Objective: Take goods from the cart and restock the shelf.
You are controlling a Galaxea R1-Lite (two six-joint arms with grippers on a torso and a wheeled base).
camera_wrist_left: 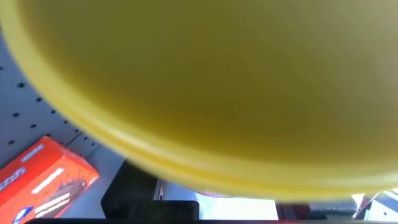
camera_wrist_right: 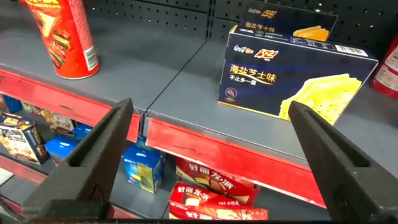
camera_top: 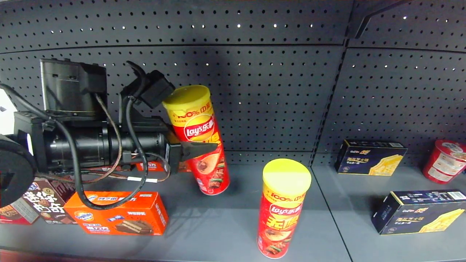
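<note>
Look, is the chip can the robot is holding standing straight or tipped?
Tipped. The held chip can leans between the fingers of the left gripper, unlike the upright can beside it.

orange box (camera_top: 116,213) left; navy box (camera_top: 418,211), red cup (camera_top: 446,162) right.

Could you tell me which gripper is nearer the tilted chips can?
Left. The left gripper clamps the tilted chips can; the right gripper hangs open off the shelf front, by a dark blue box.
</note>
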